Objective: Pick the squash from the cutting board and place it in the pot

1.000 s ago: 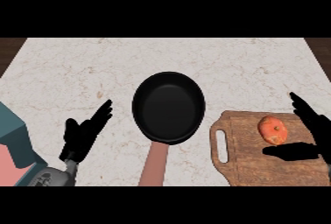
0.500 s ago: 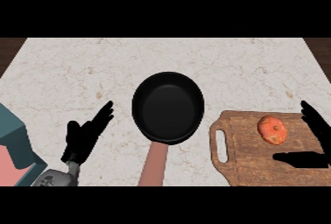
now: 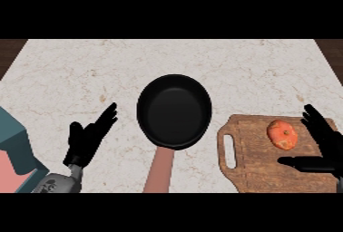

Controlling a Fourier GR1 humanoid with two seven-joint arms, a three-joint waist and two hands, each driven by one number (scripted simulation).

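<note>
Head view: right hand (image 3: 328, 147) open, fingers straight and thumb spread, not touching squash (image 3: 282, 134), which sits on cutting board (image 3: 268, 174) just left of fingers and up-left of thumb, within the open span between them. Squash long axis roughly up-down, slightly tilted; right hand clearly nearer. Left hand (image 3: 88, 138) open, resting well apart, beyond pot (image 3: 174, 111), which lies left of squash. Next move probably short leftward close-in.

The marble counter (image 3: 80, 68) lay pale and veined, running nearly the whole width of the view. Dark wood (image 3: 10, 50) showed past its far corners. At the lower left sat a teal and pink block (image 3: 13, 149).
</note>
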